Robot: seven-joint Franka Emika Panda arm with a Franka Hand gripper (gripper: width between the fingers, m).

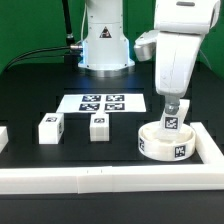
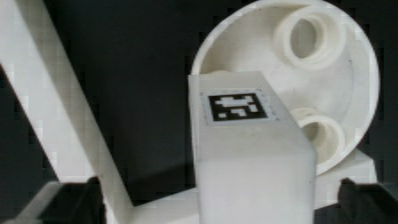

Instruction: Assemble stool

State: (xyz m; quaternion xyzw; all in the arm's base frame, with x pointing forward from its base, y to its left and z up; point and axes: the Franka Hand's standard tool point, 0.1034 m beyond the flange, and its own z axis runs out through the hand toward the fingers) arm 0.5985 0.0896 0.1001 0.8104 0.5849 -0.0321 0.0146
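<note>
The round white seat (image 1: 165, 145) lies on the black table at the exterior view's right, in the corner of the border rails. One tagged leg block (image 1: 171, 120) stands on it, a little tilted. My gripper (image 1: 172, 103) is right above, around the top of this leg. In the wrist view the leg (image 2: 240, 140) runs down onto the seat (image 2: 294, 60), which shows two round holes. My gripper (image 2: 214, 205) is open, and a gap shows between each dark fingertip (image 2: 71, 200) and the leg. Two other leg blocks (image 1: 49, 127) (image 1: 98, 126) stand on the table, left of the seat.
The marker board (image 1: 103, 102) lies behind the loose legs. White border rails run along the front (image 1: 100, 180) and the right (image 1: 210, 140); one also shows in the wrist view (image 2: 45, 90). The arm's base (image 1: 105, 45) stands at the back.
</note>
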